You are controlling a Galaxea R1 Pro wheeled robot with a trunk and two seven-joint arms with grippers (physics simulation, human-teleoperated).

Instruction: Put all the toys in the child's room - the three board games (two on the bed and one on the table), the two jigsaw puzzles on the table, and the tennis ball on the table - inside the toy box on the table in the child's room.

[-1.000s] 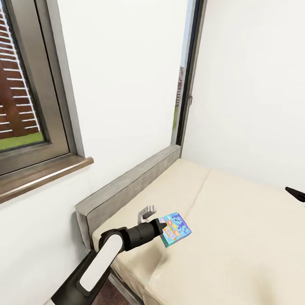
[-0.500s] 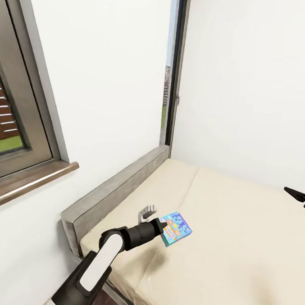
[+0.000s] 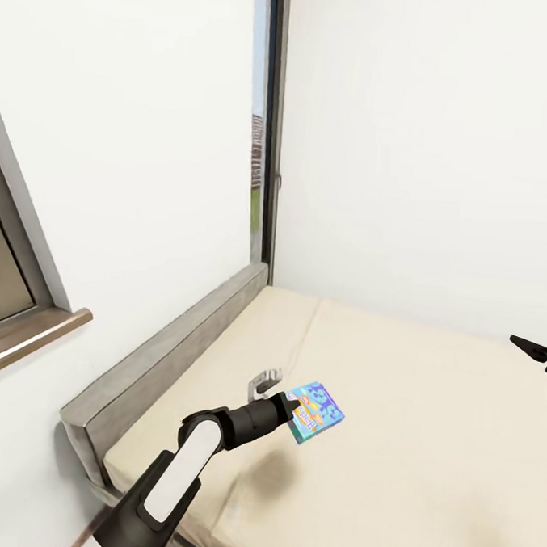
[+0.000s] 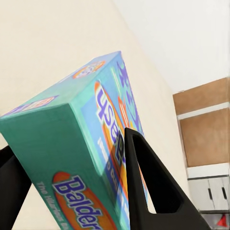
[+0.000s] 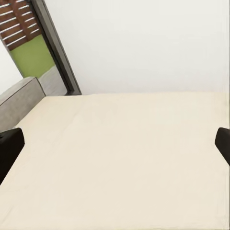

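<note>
while extended over the bed (image 3: 425, 445), left gripper (image 3: 291, 410) clamps blue board game (image 3: 315, 411)

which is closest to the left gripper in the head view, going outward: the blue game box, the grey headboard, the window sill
1. Blue game box: clamped in the left gripper, held over the bed.
2. Grey headboard: just beyond the arm, along the wall on the left.
3. Window sill: farthest, at the head view's left edge.

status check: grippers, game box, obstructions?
Left gripper shut on blue printed cardboard game box, held above cream bed. Right gripper open, empty. Nothing obstructing.
</note>
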